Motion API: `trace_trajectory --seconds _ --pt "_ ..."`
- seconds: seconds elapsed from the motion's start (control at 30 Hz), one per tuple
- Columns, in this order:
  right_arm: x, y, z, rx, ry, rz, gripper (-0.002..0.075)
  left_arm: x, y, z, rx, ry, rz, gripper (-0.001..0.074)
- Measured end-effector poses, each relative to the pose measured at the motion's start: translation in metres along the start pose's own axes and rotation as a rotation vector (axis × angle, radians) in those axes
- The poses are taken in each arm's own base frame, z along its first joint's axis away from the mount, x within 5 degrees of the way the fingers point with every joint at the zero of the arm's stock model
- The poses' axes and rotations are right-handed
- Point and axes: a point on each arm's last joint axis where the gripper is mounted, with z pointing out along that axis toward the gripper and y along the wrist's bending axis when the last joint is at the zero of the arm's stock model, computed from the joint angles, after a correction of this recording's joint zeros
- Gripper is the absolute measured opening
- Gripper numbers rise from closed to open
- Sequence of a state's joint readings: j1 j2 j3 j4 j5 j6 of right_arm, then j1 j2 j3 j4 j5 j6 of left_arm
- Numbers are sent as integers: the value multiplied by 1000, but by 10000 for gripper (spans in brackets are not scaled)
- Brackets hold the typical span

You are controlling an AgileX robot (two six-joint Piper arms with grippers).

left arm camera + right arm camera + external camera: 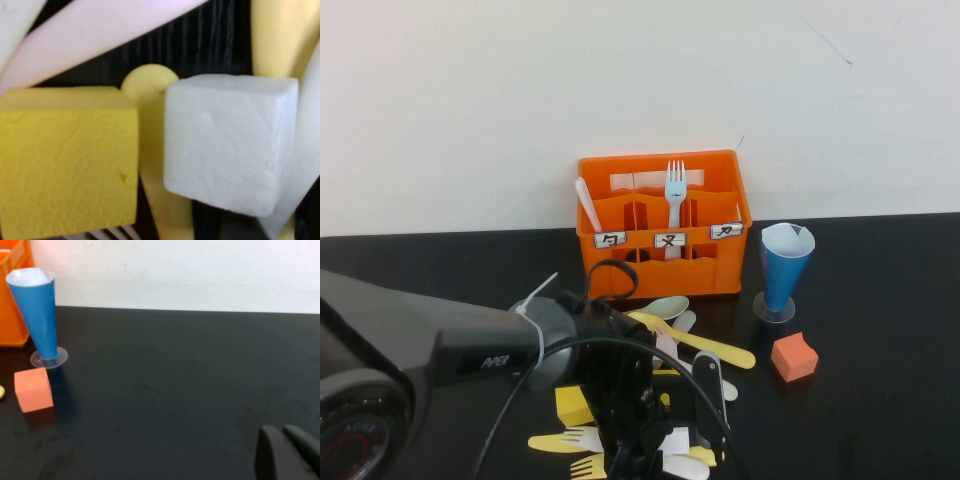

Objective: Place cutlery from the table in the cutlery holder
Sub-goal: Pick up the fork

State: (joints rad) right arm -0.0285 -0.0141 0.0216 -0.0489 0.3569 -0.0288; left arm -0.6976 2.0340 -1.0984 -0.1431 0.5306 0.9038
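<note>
The left arm reaches low over the near middle of the black counter [880,300], its left pincer [655,440] down among a pile of loose cutlery [705,345]; its fingers are about half open and closing. Around it lie a yellow piece, a pale green spoon [667,306], a pink piece and a yellow and a white fork near the front edge. The left wrist view shows, close up, a yellow cube [67,160] just beside a white cube [227,142], both lying over yellow and pink handles. The orange cutlery holder [665,265] stands behind the pile, near the wall, with a white fork [675,195] upright in its middle compartment and a pale handle [588,205] leaning in its left one. A blue cone cup [785,265] stands right of the holder, an orange cube [793,357] in front of the cup. The right pincer [285,452], fingers pressed together, is held well above bare counter well to the right of the cup.
</note>
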Motion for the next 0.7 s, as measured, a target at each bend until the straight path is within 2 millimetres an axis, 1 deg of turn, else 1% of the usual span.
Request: trace_trajectory --seconds 0.17,0.3,0.5,0.6,0.7 --pt "0 0 0 0 0 0 -3 0 0 0 -1 -1 0 159" --pt "0 0 0 0 0 0 -3 -1 1 0 -1 -2 3 102" --pt "0 0 0 0 0 0 -3 1 -2 -1 27 18 2 100" --pt "0 0 0 0 0 0 -3 2 -4 -8 48 32 3 95" --pt "0 0 0 0 0 0 -3 1 -5 -21 48 27 6 94"
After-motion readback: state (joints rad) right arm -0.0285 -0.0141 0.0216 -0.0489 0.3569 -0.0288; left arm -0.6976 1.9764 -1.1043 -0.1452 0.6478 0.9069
